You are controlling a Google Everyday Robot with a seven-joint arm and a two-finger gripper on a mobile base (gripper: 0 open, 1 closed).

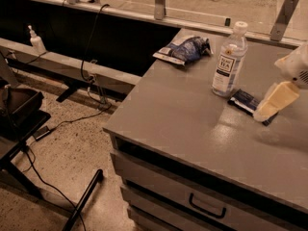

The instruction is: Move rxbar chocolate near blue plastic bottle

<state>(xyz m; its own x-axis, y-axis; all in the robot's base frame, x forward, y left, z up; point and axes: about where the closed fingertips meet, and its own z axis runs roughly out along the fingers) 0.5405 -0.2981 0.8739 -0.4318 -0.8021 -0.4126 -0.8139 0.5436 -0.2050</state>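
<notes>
The blue plastic bottle (229, 61) stands upright on the grey counter (192, 119); it is clear, with a white cap and a white label. The rxbar chocolate (246, 101) lies flat on the counter just right of the bottle's base, dark blue, its right end hidden behind the gripper. My gripper (273, 101), with cream-coloured fingers, comes in from the right edge and hangs over the bar's right end.
A puffy blue-and-white snack bag (185, 49) lies at the counter's far left corner. The counter has drawers with a dark handle (207, 207) in front. A metal rail (160, 1) runs behind. Cables and a black stand (19, 124) are on the floor at left.
</notes>
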